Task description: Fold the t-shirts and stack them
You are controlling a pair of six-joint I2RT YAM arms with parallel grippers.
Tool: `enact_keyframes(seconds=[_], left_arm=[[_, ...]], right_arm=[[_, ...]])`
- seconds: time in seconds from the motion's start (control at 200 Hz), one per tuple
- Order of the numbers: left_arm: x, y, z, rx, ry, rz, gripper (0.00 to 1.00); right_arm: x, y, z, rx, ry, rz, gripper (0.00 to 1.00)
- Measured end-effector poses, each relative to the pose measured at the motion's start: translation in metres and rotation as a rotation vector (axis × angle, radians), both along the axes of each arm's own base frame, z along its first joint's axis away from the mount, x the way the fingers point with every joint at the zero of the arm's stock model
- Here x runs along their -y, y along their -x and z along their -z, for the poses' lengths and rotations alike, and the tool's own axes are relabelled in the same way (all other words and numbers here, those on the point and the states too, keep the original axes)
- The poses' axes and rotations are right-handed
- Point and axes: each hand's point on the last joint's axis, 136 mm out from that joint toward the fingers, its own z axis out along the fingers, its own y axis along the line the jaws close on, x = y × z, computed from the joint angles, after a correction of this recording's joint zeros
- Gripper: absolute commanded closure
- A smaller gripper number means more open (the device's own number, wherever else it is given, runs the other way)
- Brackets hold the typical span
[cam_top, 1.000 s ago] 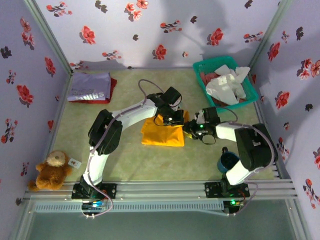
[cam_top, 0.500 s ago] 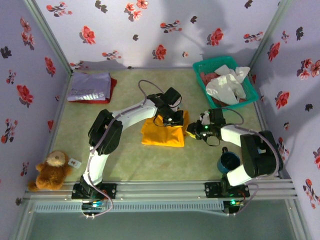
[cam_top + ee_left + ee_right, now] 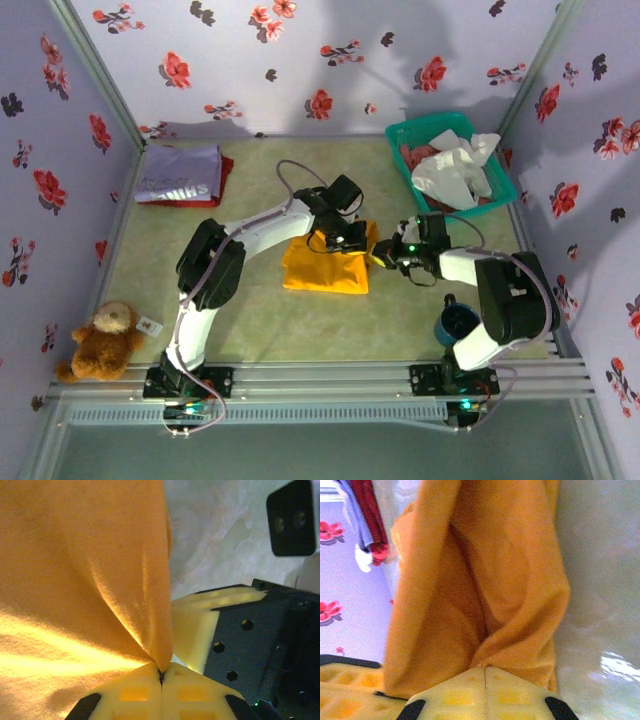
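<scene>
The orange t-shirt (image 3: 322, 268) lies part-folded in the middle of the green surface (image 3: 250, 320). The right tool (image 3: 485, 669), open a second ago, has now pinched the shirt's right edge. The left tool (image 3: 161, 672) stays clamped on its far edge, so a two-handed fold looks ready. Floral walls (image 3: 400, 60) enclose the space.

At table (image 3: 250, 320) centre: middle t-shirt (image 3: 322, 266), part-folded. On its far right corner, left gripper (image 3: 345, 240); at its right edge, right gripper (image 3: 383, 258); both clamped on cloth. Far left corner: stacked t-shirts (image 3: 180, 175). Far right corner: basket (image 3: 425, 124), loose t-shirts (image 3: 452, 172) heaped inside. Near left: teddy bear (image 3: 100, 340). Near right: mug (image 3: 455, 322), just beside right arm. From right wrist: stacked t-shirts beyond middle t-shirt.
</scene>
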Motion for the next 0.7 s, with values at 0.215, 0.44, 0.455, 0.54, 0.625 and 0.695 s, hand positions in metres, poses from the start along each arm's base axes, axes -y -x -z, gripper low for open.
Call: enact_keyframes(seconds=[0.215,0.44,0.455,0.54,0.625,0.695], left_arm=[[0.000,0.000,0.000,0.000,0.000,0.000,0.96],[0.000,0.000,-0.001,0.001,0.002,0.000,0.96],[0.000,0.000,-0.001,0.002,0.002,0.000,0.96],[0.000,0.000,-0.001,0.002,0.002,0.000,0.96],[-0.002,0.000,-0.004,-0.001,0.000,-0.002,0.96],[-0.002,0.000,-0.006,0.002,0.001,-0.003,0.96]], right_arm=[[-0.006,-0.012,0.008,-0.026,-0.063,0.024,1.00],[-0.018,-0.018,0.018,-0.042,-0.103,0.014,1.00],[-0.019,-0.017,0.017,-0.041,-0.105,0.011,1.00],[-0.028,-0.017,0.012,-0.030,-0.120,-0.014,1.00],[-0.031,-0.017,0.010,-0.032,-0.127,-0.023,1.00],[-0.033,-0.017,0.008,-0.032,-0.129,-0.029,1.00]])
